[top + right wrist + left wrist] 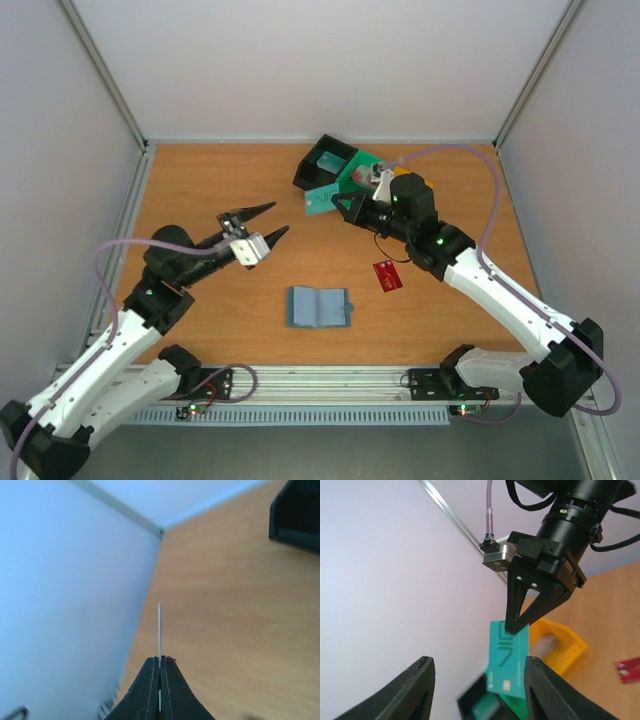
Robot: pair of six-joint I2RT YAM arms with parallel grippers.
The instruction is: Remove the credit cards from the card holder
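Card holder (318,307), light blue, lay open on the counter (200,180), with a dark red card (387,275) just right of it; beyond it by the bins (325,165), the right tool (513,626) pinched the teal card (507,662) edgewise, likely for setting aside, while the left tool (262,222), up-left of it, hung with jaws apart and empty.

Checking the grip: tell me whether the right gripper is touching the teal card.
Touching. The left wrist view shows the right gripper pinching the teal card at its top edge; the right wrist view shows the card's thin edge clamped between the shut jaws.
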